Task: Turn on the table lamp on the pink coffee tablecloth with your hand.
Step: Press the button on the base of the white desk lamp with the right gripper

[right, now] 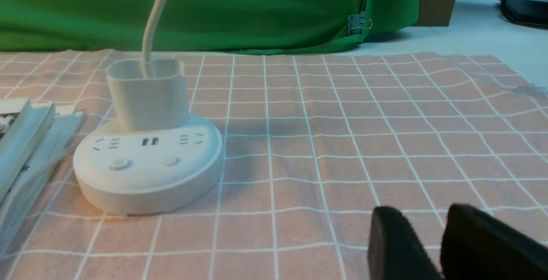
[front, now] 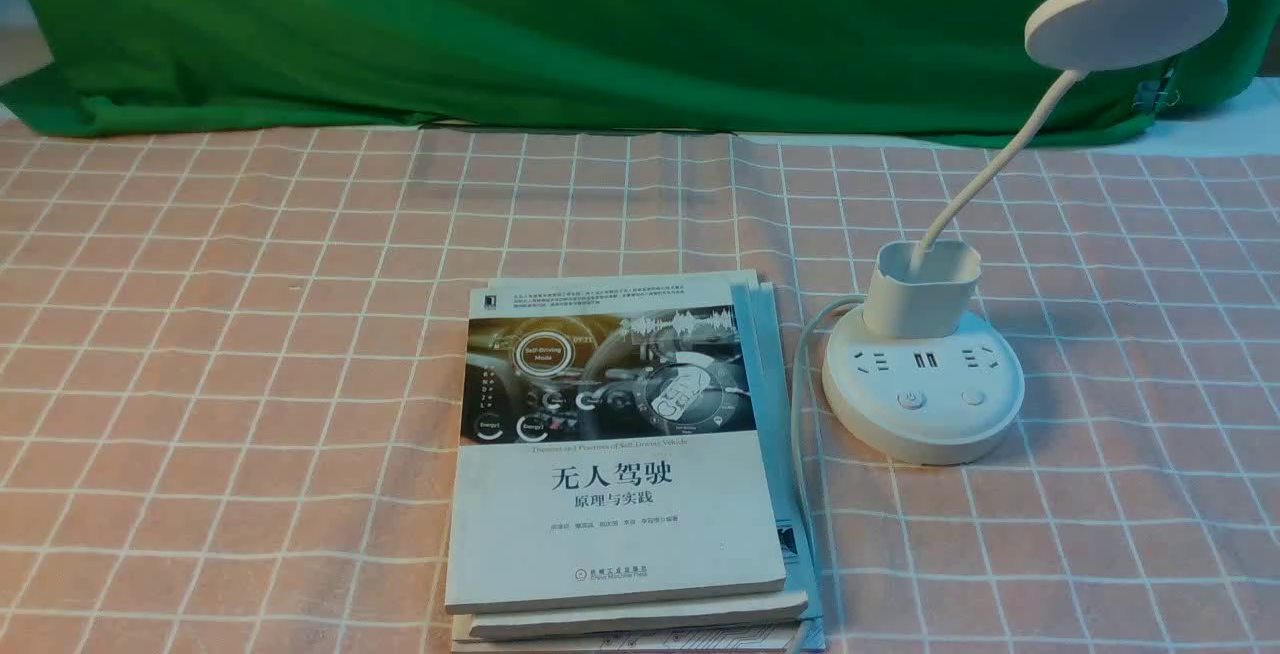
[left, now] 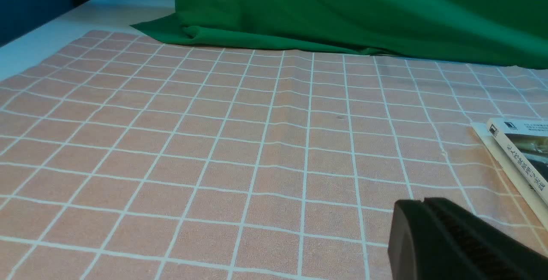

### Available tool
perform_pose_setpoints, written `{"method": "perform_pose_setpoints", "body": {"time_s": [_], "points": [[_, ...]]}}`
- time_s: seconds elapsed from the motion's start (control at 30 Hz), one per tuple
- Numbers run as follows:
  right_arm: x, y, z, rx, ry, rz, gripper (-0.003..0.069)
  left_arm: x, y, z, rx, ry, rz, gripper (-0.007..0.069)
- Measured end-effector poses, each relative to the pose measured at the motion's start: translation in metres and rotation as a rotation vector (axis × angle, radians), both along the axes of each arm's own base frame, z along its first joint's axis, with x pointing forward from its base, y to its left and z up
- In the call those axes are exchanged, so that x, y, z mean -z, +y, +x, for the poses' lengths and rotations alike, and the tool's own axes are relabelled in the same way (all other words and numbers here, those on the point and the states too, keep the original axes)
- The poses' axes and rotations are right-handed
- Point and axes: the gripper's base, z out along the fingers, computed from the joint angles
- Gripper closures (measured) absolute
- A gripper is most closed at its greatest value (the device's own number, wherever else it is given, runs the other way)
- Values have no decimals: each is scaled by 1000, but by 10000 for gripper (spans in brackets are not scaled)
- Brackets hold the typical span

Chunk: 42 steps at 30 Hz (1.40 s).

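Observation:
The white table lamp (front: 922, 389) stands on the pink grid tablecloth (front: 200, 354) at the right, its disc head (front: 1125, 17) unlit on a bent neck. Its round base bears sockets and two buttons (front: 910, 399). It also shows in the right wrist view (right: 147, 164). No arm shows in the front view. My right gripper (right: 421, 218) is slightly open and empty, low over the cloth, to the right of the lamp base and nearer the robot. My left gripper (left: 421, 203) is shut and empty over bare cloth left of the books.
A stack of books (front: 620, 454) lies left of the lamp, with the lamp's white cord (front: 800, 414) running along its right edge. A green cloth (front: 600, 24) hangs across the back. The books' edge shows in the left wrist view (left: 518, 156).

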Motion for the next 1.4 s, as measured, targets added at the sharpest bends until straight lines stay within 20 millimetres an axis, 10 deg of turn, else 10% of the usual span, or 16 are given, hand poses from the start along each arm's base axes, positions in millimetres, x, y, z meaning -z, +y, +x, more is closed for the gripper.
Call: {"method": "perform_pose_setpoints", "body": {"time_s": [0.97, 1.23, 1.4], "points": [[0, 0, 0, 2, -6, 43, 421, 0, 0, 0, 0, 0, 0, 603], [-7, 4, 1, 60, -75, 1035, 421, 0, 0, 0, 0, 0, 0, 603], [-7, 4, 1, 58, -76, 1031, 421, 0, 0, 0, 0, 0, 0, 603]]}}
